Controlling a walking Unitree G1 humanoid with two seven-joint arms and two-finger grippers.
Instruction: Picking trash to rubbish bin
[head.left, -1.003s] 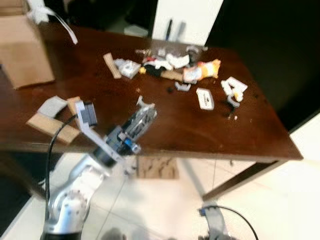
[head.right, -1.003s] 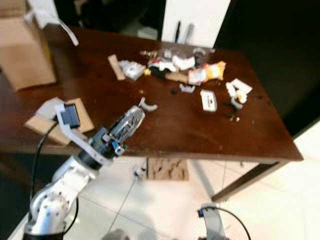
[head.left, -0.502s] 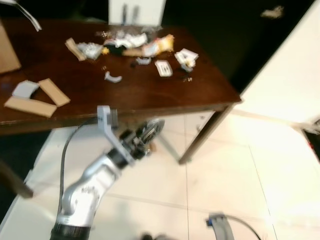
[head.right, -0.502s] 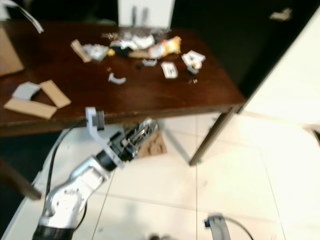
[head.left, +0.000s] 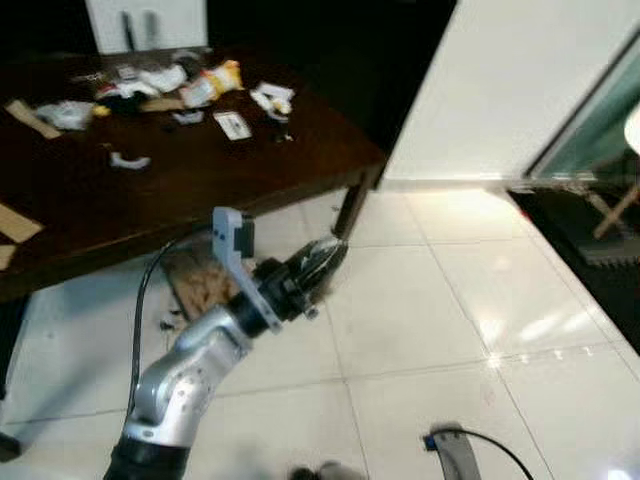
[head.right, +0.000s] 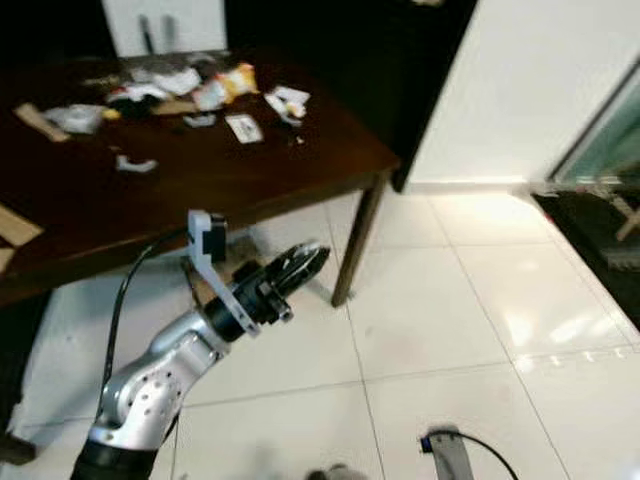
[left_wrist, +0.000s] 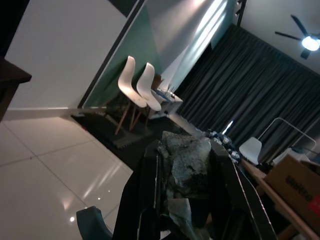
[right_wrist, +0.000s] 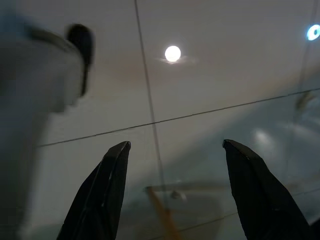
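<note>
Left tool (head.left: 325, 262) clamps a crumpled trash scrap (left_wrist: 182, 162) over the floor, right of the littered tabletop (head.left: 200, 190); jolts from walking could shake it loose. Right tool (right_wrist: 175, 195) hangs wide apart, empty.

Dark wood counter (head.left: 200, 185) upper left, one leg (head.right: 358, 240) down on the floor. Floor (head.left: 430, 300) is white glossy tile, glare patches to the right. White wall (head.left: 500, 80) beyond the counter's corner, dark opening beside it. Cardboard piece (head.left: 195, 285) on the floor under the counter. Left wrist view: two white chairs (left_wrist: 137, 85) against a green wall, dark curtains (left_wrist: 240, 95), ceiling fan (left_wrist: 305, 35), cardboard box (left_wrist: 295, 182).
</note>
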